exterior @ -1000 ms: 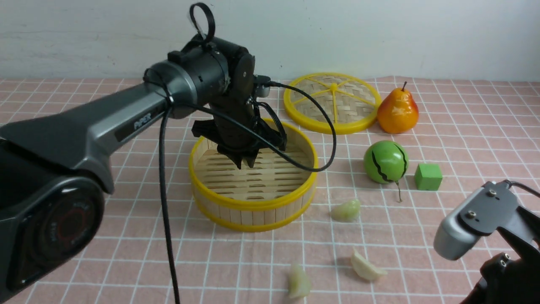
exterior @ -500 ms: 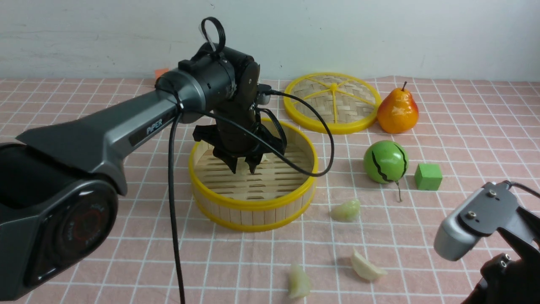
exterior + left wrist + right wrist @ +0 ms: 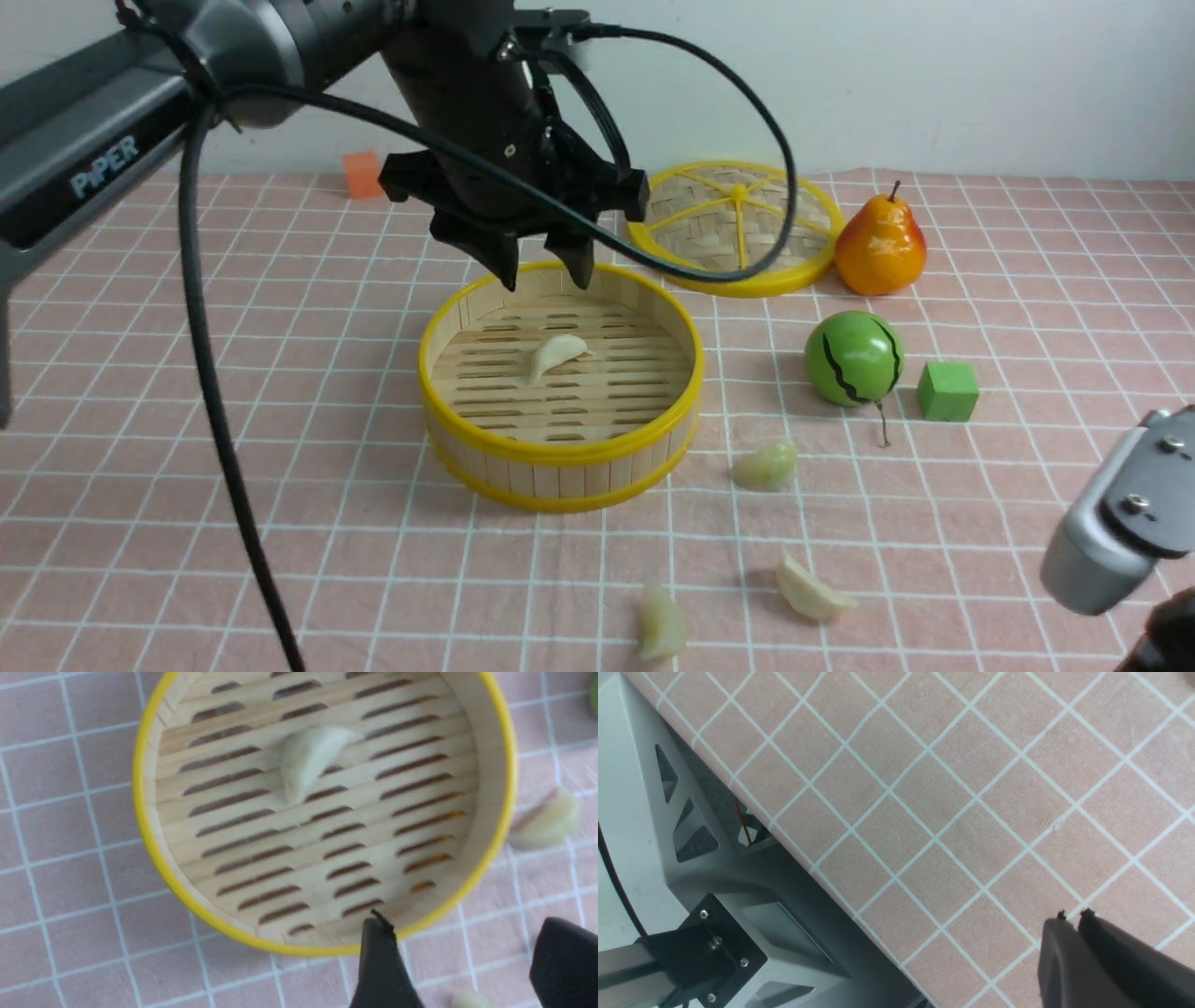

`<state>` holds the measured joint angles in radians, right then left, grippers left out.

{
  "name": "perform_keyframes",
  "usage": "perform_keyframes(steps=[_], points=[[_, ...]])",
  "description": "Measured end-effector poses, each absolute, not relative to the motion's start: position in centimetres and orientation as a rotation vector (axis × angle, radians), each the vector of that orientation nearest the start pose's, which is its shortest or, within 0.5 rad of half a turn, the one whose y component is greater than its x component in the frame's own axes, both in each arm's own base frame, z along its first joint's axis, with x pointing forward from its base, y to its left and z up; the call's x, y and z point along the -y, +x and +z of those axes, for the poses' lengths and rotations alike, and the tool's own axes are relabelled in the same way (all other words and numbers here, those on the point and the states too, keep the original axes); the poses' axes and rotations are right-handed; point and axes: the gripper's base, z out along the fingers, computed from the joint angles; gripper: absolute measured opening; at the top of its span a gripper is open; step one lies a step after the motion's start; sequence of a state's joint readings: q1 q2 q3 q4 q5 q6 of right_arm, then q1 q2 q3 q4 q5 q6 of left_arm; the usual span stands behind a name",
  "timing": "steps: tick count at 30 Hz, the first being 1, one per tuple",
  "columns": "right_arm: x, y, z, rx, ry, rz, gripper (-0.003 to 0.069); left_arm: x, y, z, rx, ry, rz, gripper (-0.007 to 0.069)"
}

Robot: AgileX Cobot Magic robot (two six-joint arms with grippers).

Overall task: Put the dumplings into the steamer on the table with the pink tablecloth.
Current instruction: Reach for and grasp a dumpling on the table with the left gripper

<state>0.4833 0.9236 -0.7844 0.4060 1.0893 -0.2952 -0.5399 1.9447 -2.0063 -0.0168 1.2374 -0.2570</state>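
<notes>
Presently inside the bamboo steamer [image 3: 560, 455], mid-floor: one dumpling [image 3: 557, 355], deposited. Above the steamer's far rim: left fingers [image 3: 499, 261], spread, empty, judged raised to clear the wall. On the tabletop [image 3: 112, 523] outside the steamer, robot-ward and rightward: second dumpling [image 3: 766, 465] near its wall, third dumpling [image 3: 812, 590] and fourth dumpling [image 3: 661, 623] farther off, awaiting pickup. Well apart from the steamer: right fingers [image 3: 1111, 947], pressed together, empty, idle.

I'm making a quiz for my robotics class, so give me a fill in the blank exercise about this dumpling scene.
1. The steamer holds ___ dumpling.
2. ___ loose dumplings lie outside it on the pink tablecloth.
3. The left end effector hovers above the steamer with its jaws ___.
4. The right end effector is ___.
Missing words: one; three; open; shut.
</notes>
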Motion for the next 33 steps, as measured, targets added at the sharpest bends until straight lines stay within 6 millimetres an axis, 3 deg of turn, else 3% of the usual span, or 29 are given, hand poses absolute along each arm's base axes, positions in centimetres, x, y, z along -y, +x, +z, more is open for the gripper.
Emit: perform_keyframes(steps=[1,5,11,14,19,28,33], points=[[-9.1,10.9,31.2,-2.504,-0.852,0.573,0.0050,23.2,34.1,35.2,-2.669,0.469,-0.282,0.0416],[-7.5,9.0,32.5,-2.438,-0.758,0.524,0.0050,25.8,30.0,33.5,-2.719,0.651,-0.266,0.0416],[-5.4,6.4,33.8,-2.336,-0.650,0.476,0.0052,28.0,25.7,27.4,-2.856,0.859,-0.162,0.0416],[-4.8,5.6,34.0,-2.321,-0.617,0.463,0.0053,29.0,25.2,25.1,-2.844,0.851,-0.185,0.0416],[-4.5,5.1,33.8,-2.352,-0.617,0.452,0.0057,29.8,26.0,22.9,-2.835,0.717,-0.213,0.0416],[-4.4,5.0,32.2,-2.432,-0.636,0.431,0.0063,30.6,27.7,17.4,-2.874,0.605,-0.061,0.0416],[-4.3,5.0,31.8,-2.452,-0.641,0.419,0.0063,30.8,27.9,16.5,-2.898,0.538,-0.069,0.0380]])
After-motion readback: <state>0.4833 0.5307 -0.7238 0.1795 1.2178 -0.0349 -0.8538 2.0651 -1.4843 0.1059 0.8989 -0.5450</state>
